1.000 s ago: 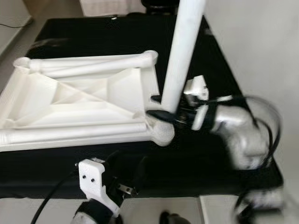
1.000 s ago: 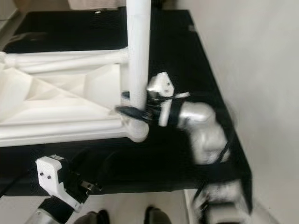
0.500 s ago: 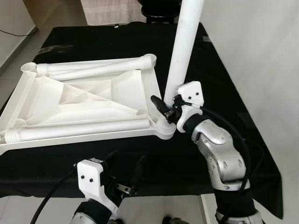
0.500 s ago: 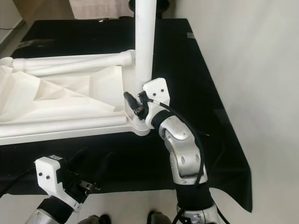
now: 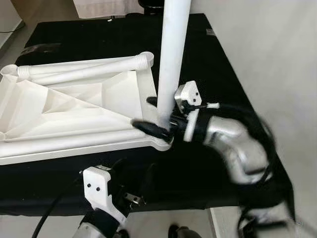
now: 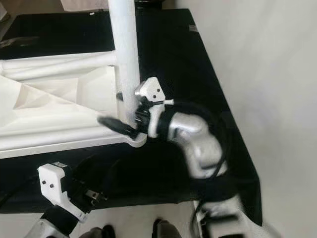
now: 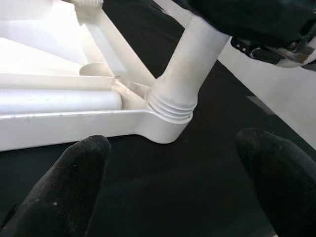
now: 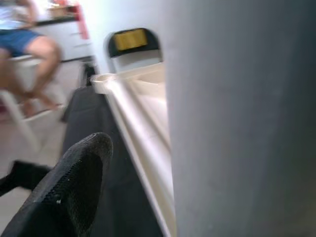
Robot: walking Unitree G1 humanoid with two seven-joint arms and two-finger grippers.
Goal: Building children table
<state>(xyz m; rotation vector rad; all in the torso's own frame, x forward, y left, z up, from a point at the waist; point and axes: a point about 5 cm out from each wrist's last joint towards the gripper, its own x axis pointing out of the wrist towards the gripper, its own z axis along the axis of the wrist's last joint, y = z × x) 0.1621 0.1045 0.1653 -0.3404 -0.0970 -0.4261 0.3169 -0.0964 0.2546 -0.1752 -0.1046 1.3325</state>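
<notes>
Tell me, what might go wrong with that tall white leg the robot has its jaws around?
The leg stands upright in the corner socket of the upturned tabletop, with the right gripper's open jaws around it low down. It may tip or cross-thread. The tabletop, unheld, could also slide on the black cloth, since the left gripper hangs open nearby.

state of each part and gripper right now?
upright leg: standing in the near corner socket of the tabletop, threads partly showing at the joint
tabletop: upside down on the black cloth
loose legs: lying flat inside the tabletop
right gripper: jaws around the upright leg's base
left gripper: jaws open, holding nothing, near the table edge
</notes>
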